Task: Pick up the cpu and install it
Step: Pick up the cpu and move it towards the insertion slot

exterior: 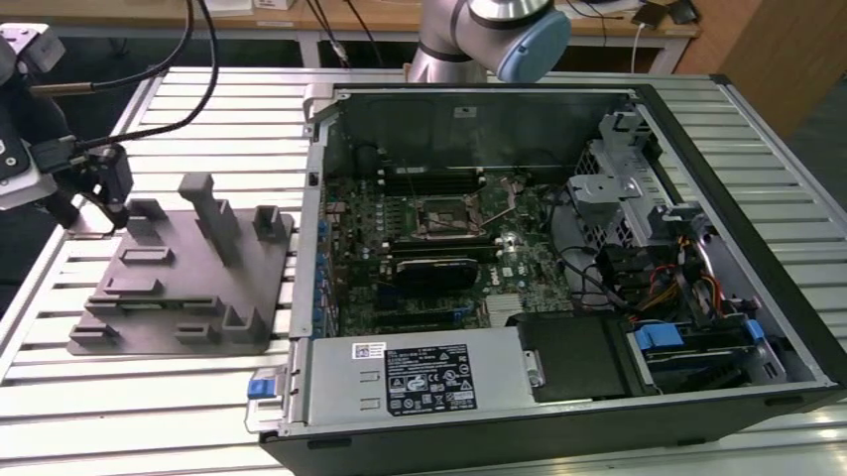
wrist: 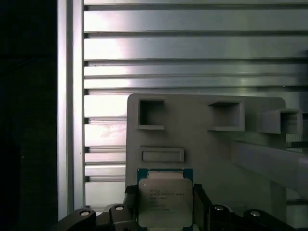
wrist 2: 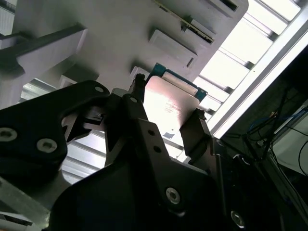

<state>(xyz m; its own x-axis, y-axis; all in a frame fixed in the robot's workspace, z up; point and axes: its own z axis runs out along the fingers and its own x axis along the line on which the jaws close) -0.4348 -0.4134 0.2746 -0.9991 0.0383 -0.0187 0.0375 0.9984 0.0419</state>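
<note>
I am clamping the cpu [wrist: 165, 202] in my gripper [wrist 2: 166, 103] at a corner of the fixture plate [wrist: 207, 149]; such thin edge contact could let it slip.

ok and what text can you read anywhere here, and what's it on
None of it can be read.
cpu lid: a few printed lines, too blurred.
Black label on the power supply: print and symbols, too small.
White sticker beside that label: too small.
</note>
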